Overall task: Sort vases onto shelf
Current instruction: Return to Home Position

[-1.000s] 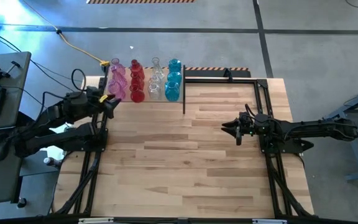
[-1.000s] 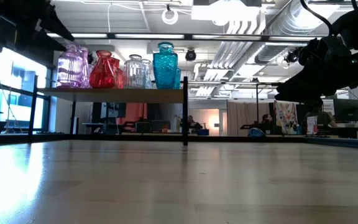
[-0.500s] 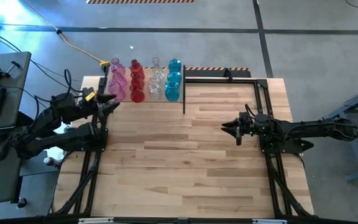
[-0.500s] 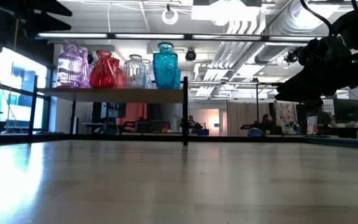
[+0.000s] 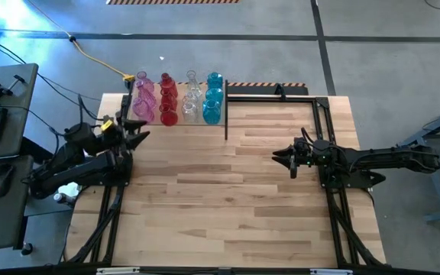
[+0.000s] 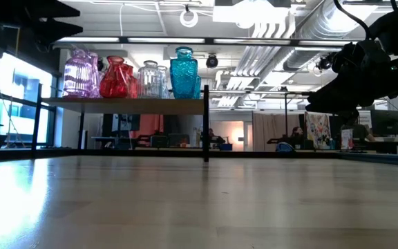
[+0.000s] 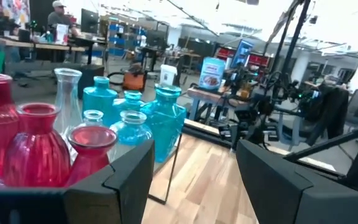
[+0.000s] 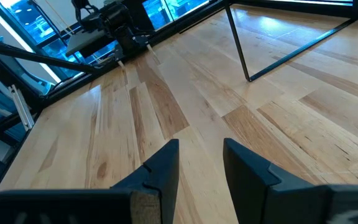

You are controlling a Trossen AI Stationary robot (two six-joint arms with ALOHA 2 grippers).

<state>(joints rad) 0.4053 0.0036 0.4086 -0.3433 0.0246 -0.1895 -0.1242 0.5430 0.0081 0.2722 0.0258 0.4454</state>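
L gripper (image 5: 139,135) open, pulled back from shelf (image 6: 130,104); vases (image 5: 168,114) unchanged.

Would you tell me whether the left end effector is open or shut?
Open: the left end effector shows fingers apart, holding nothing.

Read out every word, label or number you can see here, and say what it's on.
None can be read.
White sign in the room, left wrist view: print too blurred.
Blue banner near it: too blurred.
Poster in the room, low view: too small.
Vases and shelf: no labels visible.
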